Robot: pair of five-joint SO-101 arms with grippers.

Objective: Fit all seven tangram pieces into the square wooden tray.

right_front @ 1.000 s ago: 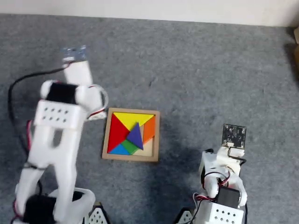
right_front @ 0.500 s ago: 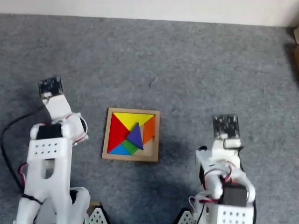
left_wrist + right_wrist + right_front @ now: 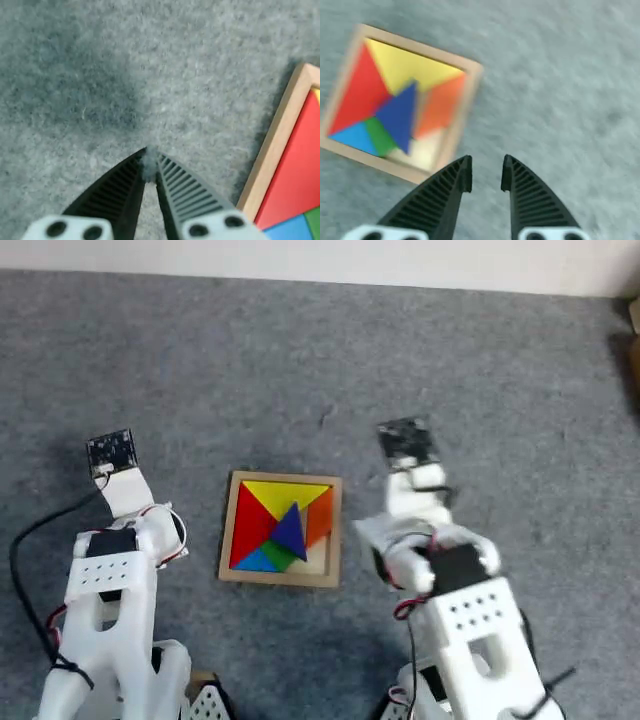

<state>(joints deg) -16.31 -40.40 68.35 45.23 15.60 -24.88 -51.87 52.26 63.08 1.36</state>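
Fingers of the left gripper [image 3: 149,169] are pressed together at the tips with nothing between them. It hangs low over the grey carpet [image 3: 100,75], near one side rim of the wooden tray [image 3: 280,581]. The right gripper [image 3: 486,175] has its jaws parted and empty, and it sits above the carpet just off the tray's opposite side. The tray lies flat between the two arms. Inside it are a yellow triangle [image 3: 275,497] along the far edge, a red triangle [image 3: 246,525], a dark blue triangle [image 3: 291,531] in the middle, an orange piece [image 3: 320,521], a light blue piece [image 3: 257,561] and a green piece [image 3: 281,554]. A pale patch [image 3: 317,559] shows in the near corner on the right arm's side.
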